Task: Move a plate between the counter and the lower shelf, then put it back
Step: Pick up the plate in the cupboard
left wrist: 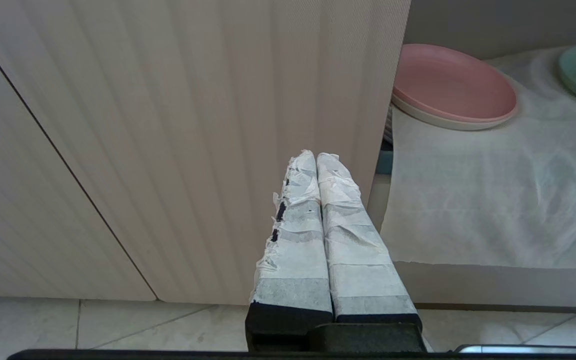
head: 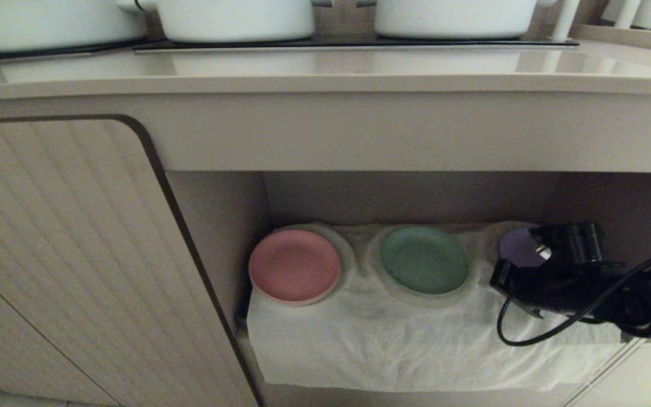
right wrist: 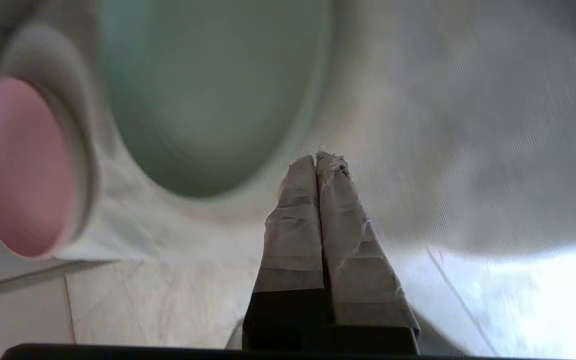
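My right hand (head: pixel 534 257), clenched and empty, hangs right of the plate (head: pixel 425 260), which lies flat on the lower shelf's (head: pixel 416 345) cloth between pink and purple plates, accessible for rim pickup.

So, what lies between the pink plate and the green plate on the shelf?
Only white cloth; the head view shows pink plate and green plate apart.
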### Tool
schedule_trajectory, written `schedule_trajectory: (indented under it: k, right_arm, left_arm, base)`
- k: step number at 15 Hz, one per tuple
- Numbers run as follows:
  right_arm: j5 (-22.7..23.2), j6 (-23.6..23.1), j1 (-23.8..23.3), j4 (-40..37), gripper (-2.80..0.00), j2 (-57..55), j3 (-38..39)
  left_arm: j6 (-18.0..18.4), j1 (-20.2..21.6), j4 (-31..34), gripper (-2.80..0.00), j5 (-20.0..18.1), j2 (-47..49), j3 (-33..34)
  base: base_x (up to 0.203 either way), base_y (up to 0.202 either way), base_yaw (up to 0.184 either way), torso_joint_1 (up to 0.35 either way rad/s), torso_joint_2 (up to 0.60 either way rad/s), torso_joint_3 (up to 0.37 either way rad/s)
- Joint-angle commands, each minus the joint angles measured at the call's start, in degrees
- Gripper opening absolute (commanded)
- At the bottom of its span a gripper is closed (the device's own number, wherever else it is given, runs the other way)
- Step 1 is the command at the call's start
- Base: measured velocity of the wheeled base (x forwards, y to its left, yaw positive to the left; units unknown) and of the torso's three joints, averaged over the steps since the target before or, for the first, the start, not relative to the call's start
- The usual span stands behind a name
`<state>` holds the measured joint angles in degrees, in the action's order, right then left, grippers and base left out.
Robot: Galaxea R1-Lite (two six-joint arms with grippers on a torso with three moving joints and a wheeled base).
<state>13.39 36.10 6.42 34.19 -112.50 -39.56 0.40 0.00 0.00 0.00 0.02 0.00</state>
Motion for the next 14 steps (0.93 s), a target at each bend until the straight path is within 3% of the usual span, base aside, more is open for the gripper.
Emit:
schedule_trajectory:
  k: [1,2,3,12,14]
  right_arm:
    - [0.1,0.1,0.6,1.1,-2.80,-1.6,-0.7]
    - [0.1,0.1,0.8,2.0,-2.80,-2.4,-1.0]
    - [0.1,-0.1,1.0,2.3,0.00,-3.2,-1.5]
    - [0.0,-3.5,1.1,2.3,0.00,-5.9,-4.7]
    - [0.0,-7.8,1.2,1.6,0.00,-6.0,-4.6]
  left_arm:
    - [-0.1,0.0,0.0,-2.80,0.0,0.0,0.0]
    - [-0.1,0.0,0.0,-2.80,0.0,0.0,0.0]
    - [-0.1,0.0,0.0,-2.80,0.0,0.0,0.0]
    - [-0.1,0.0,0.0,-2.80,0.0,0.0,0.0]
    - [-0.1,0.0,0.0,-2.80,0.0,0.0,0.0]
  base:
    - [0.000,0.000,0.000,0.000,0.00,0.000]
    - [0.000,0.000,0.000,0.000,0.00,0.000]
    - [0.000,0.000,0.000,0.000,0.00,0.000]
    - [0.000,0.000,0.000,0.000,0.00,0.000]
    - [0.000,0.000,0.000,0.000,0.00,0.000]
